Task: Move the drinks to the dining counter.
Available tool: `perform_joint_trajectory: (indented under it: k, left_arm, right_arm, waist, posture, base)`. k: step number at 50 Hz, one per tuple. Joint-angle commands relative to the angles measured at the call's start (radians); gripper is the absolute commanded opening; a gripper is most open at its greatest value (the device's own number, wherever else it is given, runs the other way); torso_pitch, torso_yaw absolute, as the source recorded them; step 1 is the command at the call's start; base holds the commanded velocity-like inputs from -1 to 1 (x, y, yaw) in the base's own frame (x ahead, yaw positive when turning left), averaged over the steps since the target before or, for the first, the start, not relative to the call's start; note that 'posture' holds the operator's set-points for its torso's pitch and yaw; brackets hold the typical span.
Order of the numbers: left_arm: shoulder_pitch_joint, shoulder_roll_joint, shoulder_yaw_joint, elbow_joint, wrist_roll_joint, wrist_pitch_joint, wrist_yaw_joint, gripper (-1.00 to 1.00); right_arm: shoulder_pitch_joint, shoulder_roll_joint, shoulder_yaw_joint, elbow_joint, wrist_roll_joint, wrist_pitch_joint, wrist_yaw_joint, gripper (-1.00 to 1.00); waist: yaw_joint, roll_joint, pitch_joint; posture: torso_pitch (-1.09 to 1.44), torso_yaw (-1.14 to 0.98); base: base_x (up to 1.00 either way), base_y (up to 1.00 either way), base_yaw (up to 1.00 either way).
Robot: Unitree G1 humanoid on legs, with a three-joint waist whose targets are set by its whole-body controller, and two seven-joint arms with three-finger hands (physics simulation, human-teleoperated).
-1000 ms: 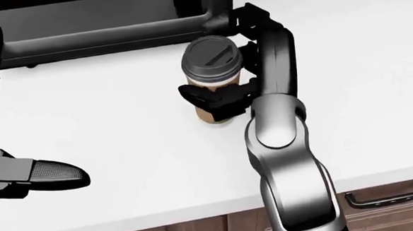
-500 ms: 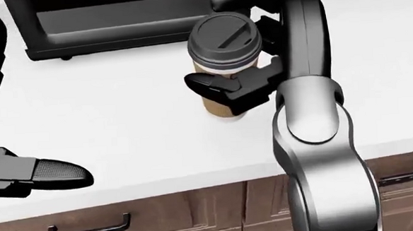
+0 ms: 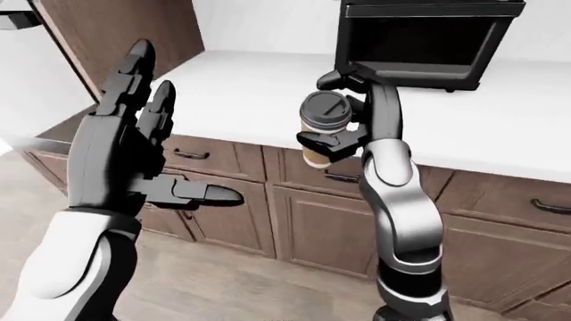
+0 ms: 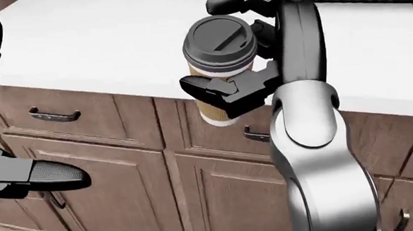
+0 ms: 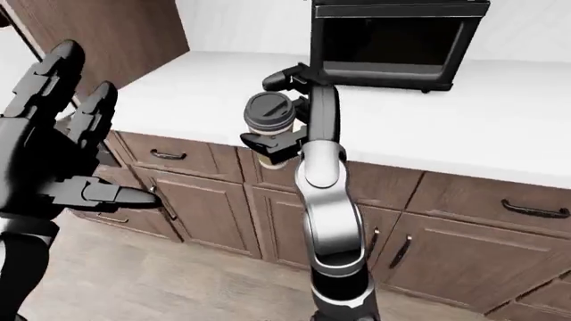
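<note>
Left hand: the black three-finger left hand fills the left of the left-eye view, fingers spread apart and holding nothing.
Right hand: the black right hand, on its silver forearm, has its fingers clamped round the cup's waist at upper centre of the head view.
Drink: the tan paper coffee cup with a dark plastic lid hangs upright in that grip, clear of the white counter top, over the brown wooden cabinet fronts.
Risk, slip: the hold looks to be round the cup's middle only, so a jolt while walking could let the cup slide or tip, with nothing beneath to catch it.
Risk, knock: a turn with the arm this high could swing the cup into the counter edge.
Head view only: lid detail and finger placement.
Eye views mainly: the black microwave oven at top, the wood floor at bottom, and the whole left hand.
</note>
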Motion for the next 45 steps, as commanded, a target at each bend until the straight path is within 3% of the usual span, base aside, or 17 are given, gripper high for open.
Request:
perform_joint_trajectory:
  k: [1, 2, 5, 9, 14, 16, 17, 18, 20, 25, 29, 30, 31, 34, 42, 44, 45]
  left_arm:
    - [-0.012, 0.005, 0.010, -0.010, 0.007, -0.024, 0.004, 1.00]
    - [-0.013, 0.005, 0.010, -0.011, 0.006, -0.023, 0.004, 1.00]
    - [-0.019, 0.005, 0.011, -0.017, 0.002, -0.013, 0.008, 1.00]
    - [-0.018, 0.004, 0.010, -0.018, 0.001, -0.012, 0.010, 1.00]
    - [-0.021, 0.006, 0.012, -0.017, -0.002, -0.011, 0.011, 1.00]
    - [-0.022, 0.007, 0.013, -0.017, -0.004, -0.010, 0.011, 1.00]
    - [-0.021, 0.007, 0.014, -0.017, -0.004, -0.010, 0.011, 1.00]
    - [-0.018, 0.008, 0.013, -0.016, -0.003, -0.014, 0.010, 1.00]
    - [-0.008, 0.005, 0.011, -0.020, -0.001, -0.020, 0.009, 1.00]
    - [0.006, 0.001, 0.001, -0.009, 0.014, -0.043, 0.000, 1.00]
    - [0.012, -0.003, 0.000, -0.010, 0.022, -0.047, -0.007, 1.00]
    - [0.013, -0.008, -0.002, -0.016, 0.023, -0.043, -0.005, 1.00]
    - [0.012, -0.010, -0.008, -0.017, 0.026, -0.042, -0.004, 1.00]
    - [0.003, -0.011, -0.009, -0.022, 0.027, -0.029, -0.002, 1.00]
    - [0.004, -0.014, -0.013, -0.021, 0.036, -0.031, -0.009, 1.00]
    - [0.005, -0.014, -0.012, -0.020, 0.039, -0.032, -0.012, 1.00]
    - [0.009, -0.014, -0.015, -0.018, 0.043, -0.037, -0.015, 1.00]
  right_arm:
    - [-0.031, 0.004, 0.011, -0.037, 0.005, -0.045, 0.005, -1.00]
    - [-0.032, 0.004, 0.011, -0.040, 0.005, -0.043, 0.005, -1.00]
    - [-0.031, 0.003, 0.013, -0.038, 0.005, -0.048, 0.006, -1.00]
    - [-0.030, 0.005, 0.016, -0.041, 0.002, -0.049, 0.008, -1.00]
    - [-0.030, 0.007, 0.019, -0.042, -0.002, -0.050, 0.011, -1.00]
    - [-0.030, 0.007, 0.022, -0.042, -0.006, -0.051, 0.012, -1.00]
    - [-0.030, 0.008, 0.021, -0.043, -0.007, -0.051, 0.013, -1.00]
    - [-0.028, 0.009, 0.021, -0.041, -0.008, -0.054, 0.012, -1.00]
    - [-0.017, 0.009, 0.017, -0.029, -0.008, -0.075, 0.008, -1.00]
    - [-0.013, 0.010, 0.017, -0.024, -0.008, -0.083, 0.005, -1.00]
    - [-0.009, 0.009, 0.016, -0.014, -0.010, -0.094, 0.003, -1.00]
    - [-0.006, 0.008, 0.016, -0.013, -0.010, -0.096, 0.003, -1.00]
    - [-0.005, 0.008, 0.016, -0.012, -0.010, -0.097, 0.003, -1.00]
    - [-0.006, 0.006, 0.014, -0.015, -0.011, -0.096, 0.004, -1.00]
    - [-0.005, 0.005, 0.015, -0.009, -0.011, -0.103, 0.005, -1.00]
    - [-0.007, 0.005, 0.017, -0.016, -0.014, -0.096, 0.006, -1.00]
    - [-0.006, 0.006, 0.017, -0.016, -0.014, -0.097, 0.007, -1.00]
  waist:
    - [-0.003, 0.029, -0.032]
    - [0.013, 0.002, -0.016]
    - [0.020, -0.036, -0.027]
    - [0.012, -0.071, 0.002]
    - [0.001, -0.118, 0.006]
    - [-0.002, -0.172, -0.010]
    - [0.005, -0.165, -0.023]
    - [-0.006, -0.152, 0.004]
    - [0.006, -0.151, -0.007]
    - [-0.005, -0.092, -0.001]
    - [-0.014, -0.004, -0.017]
    - [-0.011, 0.033, -0.054]
    - [-0.002, -0.002, -0.010]
    - [0.019, -0.030, -0.025]
    - [0.003, -0.107, 0.005]
    - [0.002, -0.141, 0.001]
    - [0.000, -0.175, -0.013]
  posture:
    - [0.00, 0.00]
    - [0.00, 0.00]
    - [0.00, 0.00]
    - [0.00, 0.00]
    - [0.00, 0.00]
    - [0.00, 0.00]
    - [0.00, 0.00]
    - [0.00, 0.00]
    - [0.00, 0.00]
    - [0.00, 0.00]
    - [0.00, 0.00]
    - [0.00, 0.00]
    - [0.00, 0.00]
    - [0.00, 0.00]
    - [0.00, 0.00]
    - [0.00, 0.00]
    - [0.00, 0.00]
  base:
    - [0.00, 0.00, 1.00]
    - [0.00, 0.00, 1.00]
    - [0.00, 0.00, 1.00]
    - [0.00, 0.00, 1.00]
    - [0.00, 0.00, 1.00]
    - [0.02, 0.00, 1.00]
    - [0.03, 0.00, 1.00]
    - [0.04, 0.00, 1.00]
    - [0.04, 0.00, 1.00]
    - [0.04, 0.00, 1.00]
    - [0.06, 0.00, 1.00]
    - [0.06, 0.00, 1.00]
    - [0.07, 0.00, 1.00]
    - [0.07, 0.00, 1.00]
    - [0.08, 0.00, 1.00]
    - [0.10, 0.00, 1.00]
    - [0.09, 0.00, 1.00]
